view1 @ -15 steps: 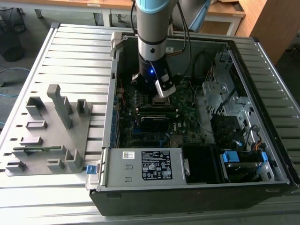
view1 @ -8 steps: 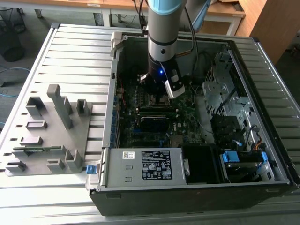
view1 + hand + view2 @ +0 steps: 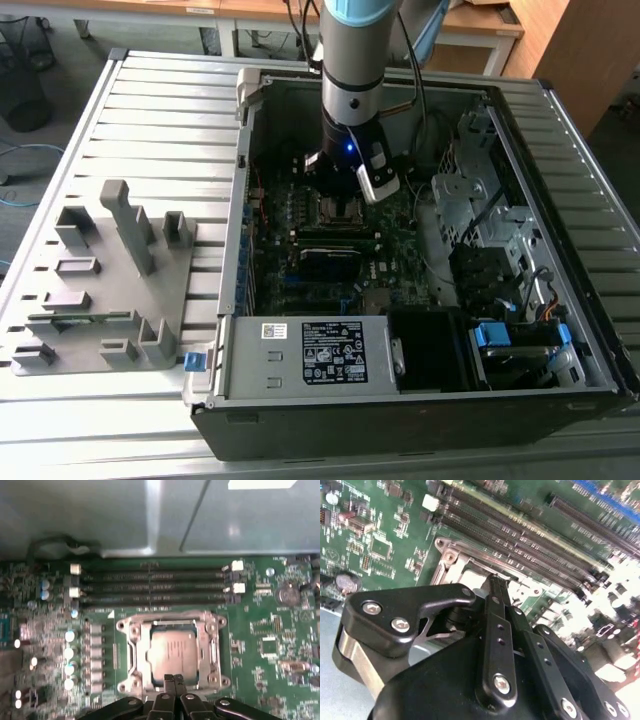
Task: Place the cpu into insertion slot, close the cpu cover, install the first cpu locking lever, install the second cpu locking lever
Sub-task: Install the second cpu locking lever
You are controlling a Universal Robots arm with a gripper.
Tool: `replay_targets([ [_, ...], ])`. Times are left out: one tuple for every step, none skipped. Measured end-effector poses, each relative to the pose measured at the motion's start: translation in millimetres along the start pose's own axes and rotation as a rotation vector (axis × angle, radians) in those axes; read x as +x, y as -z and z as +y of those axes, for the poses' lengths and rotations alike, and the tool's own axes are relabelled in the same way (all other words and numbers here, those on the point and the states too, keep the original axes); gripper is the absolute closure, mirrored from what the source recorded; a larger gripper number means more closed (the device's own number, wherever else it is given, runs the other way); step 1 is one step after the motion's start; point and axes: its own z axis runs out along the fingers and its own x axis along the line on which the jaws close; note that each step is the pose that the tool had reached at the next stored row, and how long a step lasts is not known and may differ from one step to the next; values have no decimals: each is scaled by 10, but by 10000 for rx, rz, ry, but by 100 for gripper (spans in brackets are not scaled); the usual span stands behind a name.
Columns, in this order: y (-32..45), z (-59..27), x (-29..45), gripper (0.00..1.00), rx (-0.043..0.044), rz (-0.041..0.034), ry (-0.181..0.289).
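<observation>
Grey plastic makes up the fixture tray [image 3: 100, 280] lying on the slatted metal table [image 3: 170, 110] toward the exterior view's left, its upright blocks and pockets well apart from the work. Next comes the open computer case [image 3: 420, 400], with the green motherboard [image 3: 330, 250] lying flat inside and the labelled power supply [image 3: 320, 355] along the near wall. Over the board the arm [image 3: 352, 60] reaches straight down, a blue light glowing at its wrist, and the gripper [image 3: 172, 680] sits low at the edge of the socket. In the first wrist view the cpu [image 3: 172, 652] lies seated in the insertion slot [image 3: 134, 655], its dull silver top showing through the opening of the cpu cover [image 3: 212, 650], which lies flat down around the chip. The gripper's two black fingertips [image 3: 168, 680] are pressed together with no gap between them and nothing held, their tips touching or just above the near edge of the cover. Beyond the socket run four long black memory slots [image 3: 150, 587]. The second wrist view shows the black finger linkage [image 3: 495, 645] drawn in tight over the silvery socket frame [image 3: 452, 560]. Farther toward the exterior view's right stand the metal drive cage [image 3: 470, 190] and blue plastic latches [image 3: 495, 335]
</observation>
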Motion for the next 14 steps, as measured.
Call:
replay_targets([
  [-4, 32, 2, 89, 1, 1, 0],
  [-8, 63, 4, 89, 2, 1, 1],
  [-11, 92, 6, 89, 2, 1, 0],
  [-15, 116, 8, 89, 1, 0, 0],
  [-18, 136, 9, 89, 1, 1, 0],
  [-21, 155, 10, 89, 2, 1, 0],
  [-23, 166, 11, 89, 1, 1, 0],
  [-23, 173, 11, 89, 2, 1, 0],
  [-23, 175, 11, 89, 2, 1, 1],
  [-23, 175, 11, 89, 1, 1, 2],
  [-23, 175, 11, 89, 1, 1, 2],
  [-24, 175, 12, 89, 1, 1, 1],
  [-24, 175, 12, 89, 0, 1, 1],
  [-18, 176, 11, 89, 4, 2, 0],
])
